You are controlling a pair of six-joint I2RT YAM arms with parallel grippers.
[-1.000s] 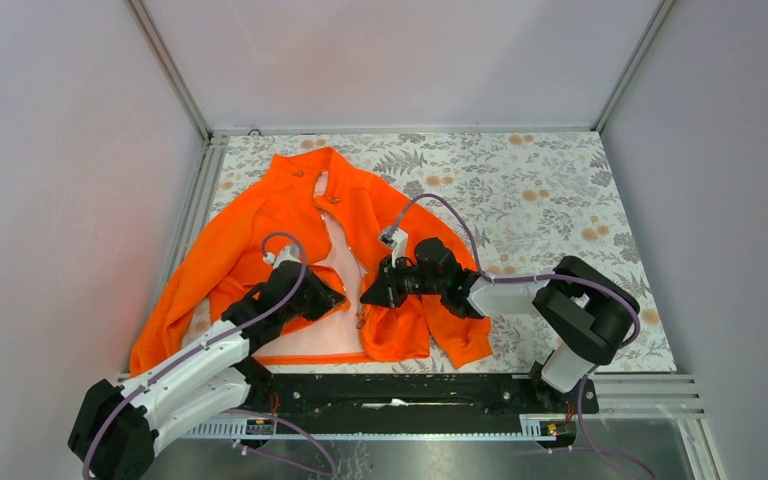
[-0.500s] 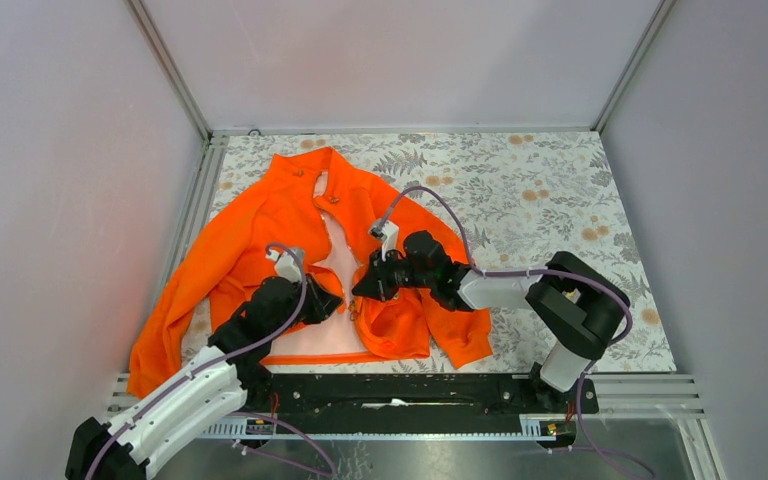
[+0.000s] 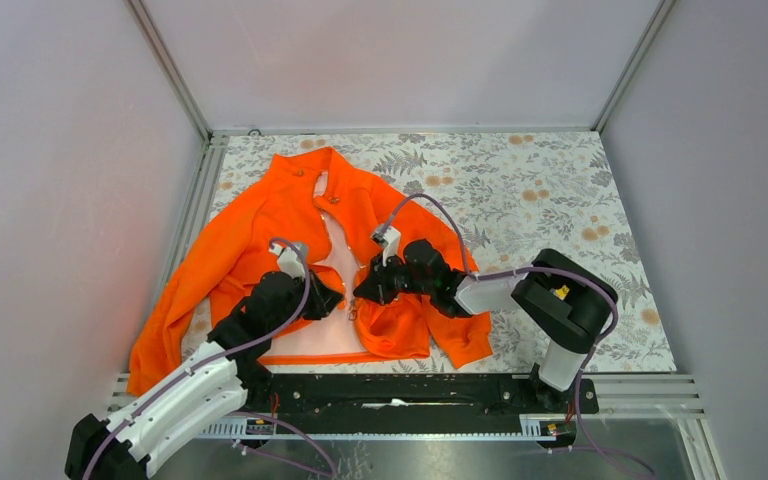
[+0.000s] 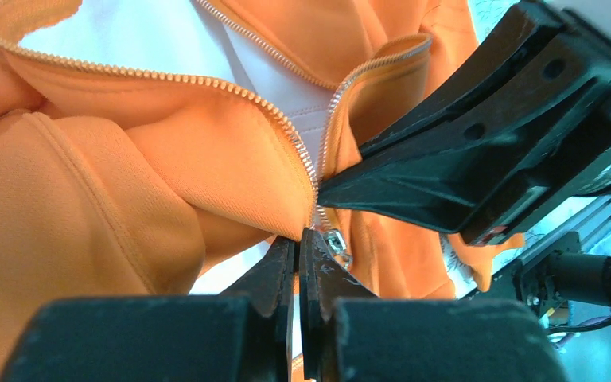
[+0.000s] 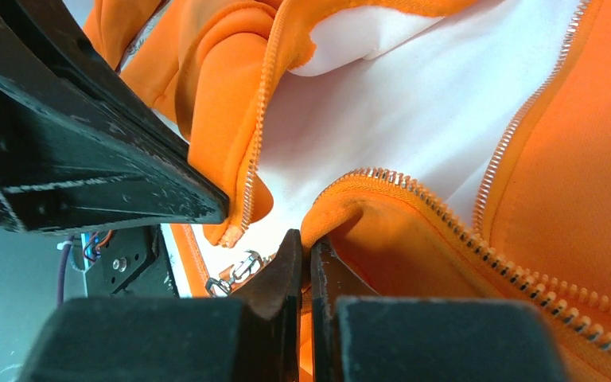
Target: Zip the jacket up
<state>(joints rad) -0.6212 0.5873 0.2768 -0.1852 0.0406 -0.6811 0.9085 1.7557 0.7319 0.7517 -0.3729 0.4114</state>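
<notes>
The jacket lies open on the left half of the table, pale lining up; left gripper is pinched closed on one zipper edge near the hem; right gripper is pinched closed on the opposite edge; zipper pull sits just beside the left fingertips.

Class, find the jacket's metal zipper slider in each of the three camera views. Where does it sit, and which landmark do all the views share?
Top external: the zipper slider is low centre, at the bottom of the jacket opening.
Left wrist: the slider is just below centre.
Right wrist: the slider is below and left of centre.
Shared landmark: the pale lining.
</notes>
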